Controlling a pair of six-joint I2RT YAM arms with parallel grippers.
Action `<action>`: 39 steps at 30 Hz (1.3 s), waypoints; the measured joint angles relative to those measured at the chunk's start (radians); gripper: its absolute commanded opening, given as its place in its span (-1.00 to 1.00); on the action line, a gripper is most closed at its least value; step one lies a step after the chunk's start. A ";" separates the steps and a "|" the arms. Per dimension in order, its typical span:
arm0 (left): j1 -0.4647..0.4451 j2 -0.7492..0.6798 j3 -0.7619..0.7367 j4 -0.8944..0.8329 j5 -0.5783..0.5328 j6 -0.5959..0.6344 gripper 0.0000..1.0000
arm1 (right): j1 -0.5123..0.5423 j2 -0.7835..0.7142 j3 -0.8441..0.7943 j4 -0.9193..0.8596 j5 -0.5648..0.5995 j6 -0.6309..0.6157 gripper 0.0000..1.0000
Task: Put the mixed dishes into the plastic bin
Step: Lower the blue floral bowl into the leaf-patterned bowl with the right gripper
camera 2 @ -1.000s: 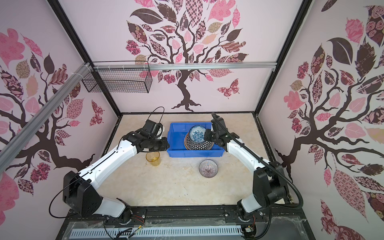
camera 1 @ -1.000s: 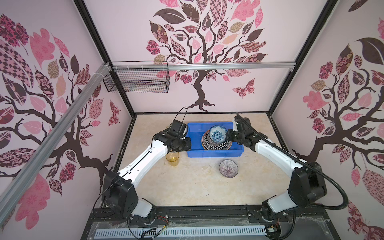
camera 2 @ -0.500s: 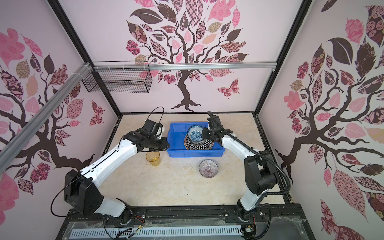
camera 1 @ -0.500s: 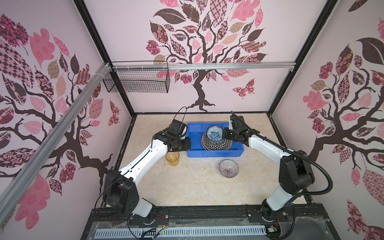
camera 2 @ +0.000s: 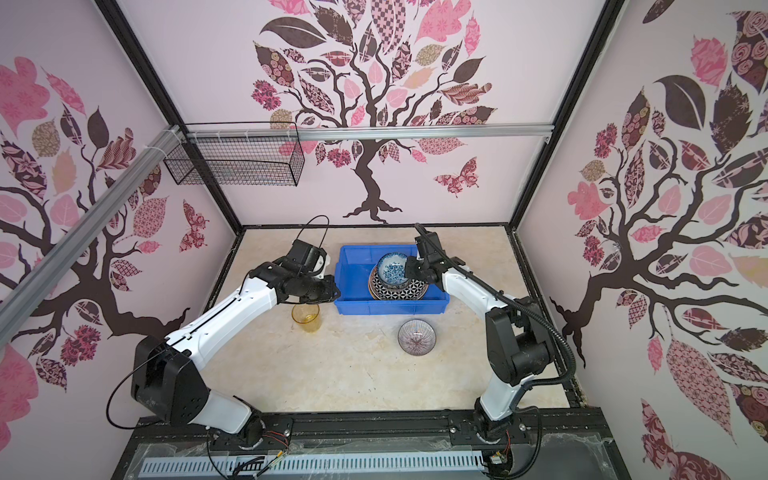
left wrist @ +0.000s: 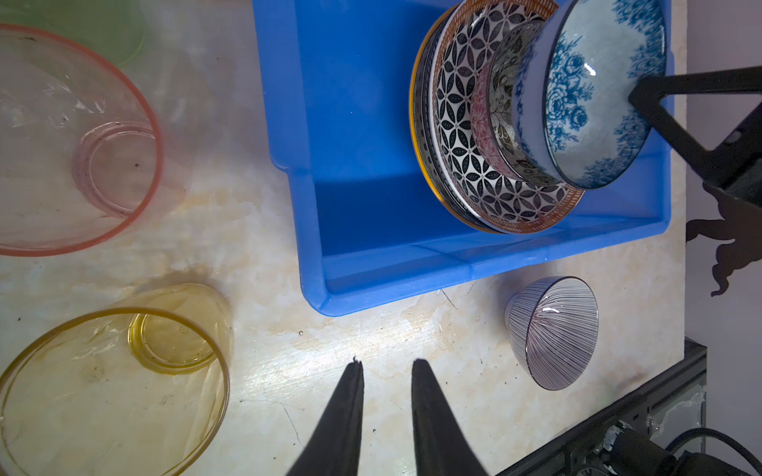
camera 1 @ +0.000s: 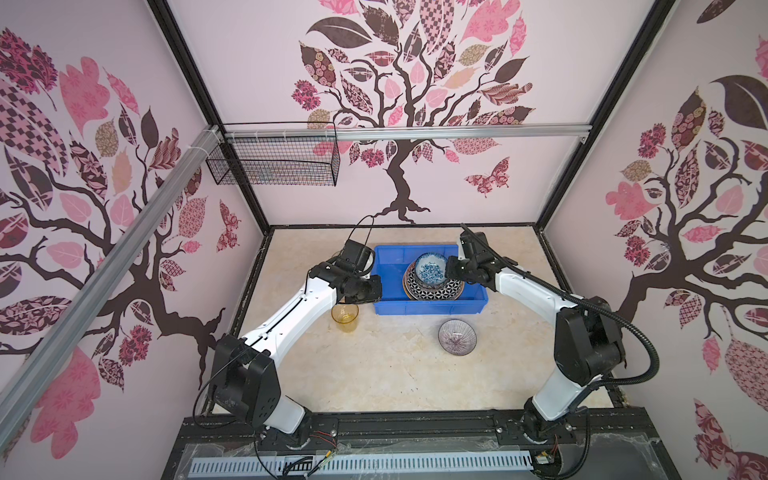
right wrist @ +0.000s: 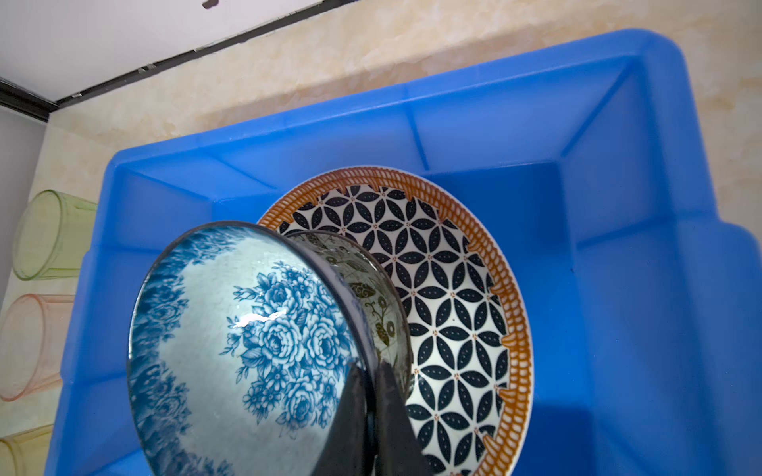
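Right gripper [right wrist: 371, 371]: the jaws are clamped on the rim of the blue floral bowl [right wrist: 247, 350], one finger inside and one outside. The bowl is tilted, its opening turned toward the left arm, and sits inside the outline of the blue plastic bin [right wrist: 618, 288], over the stacked dishes around the bin's middle. Both top views show the same bowl [camera 1: 432, 270] [camera 2: 392, 270] in the same place.

Directly beneath it sits a dark bowl with a leaf pattern [right wrist: 371, 296]. Contact between the two bowls cannot be determined. That bowl rests on a geometric plate with an orange border [right wrist: 445, 288], which tops a stack of plates lying near the bin's middle. The left end of the bin floor [left wrist: 350, 123] is bare.

Left gripper [left wrist: 387, 366]: the jaws are slightly apart with nothing between them, held above the table [camera 1: 374, 374] just outside the bin's front left corner.

Dishes outside the bin: an amber tumbler [camera 1: 345, 318] stands upright near the front left corner. A pink tumbler [left wrist: 78, 144] and a green tumbler [right wrist: 49, 235] stand beside the bin's left end. A striped bowl [camera 1: 457, 337] sits upright on the table in front of the bin, apart from it.
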 measured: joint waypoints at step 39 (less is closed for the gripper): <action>0.000 0.002 0.000 0.000 0.043 0.001 -0.51 | -0.007 0.092 0.060 -0.031 -0.014 -0.004 -0.67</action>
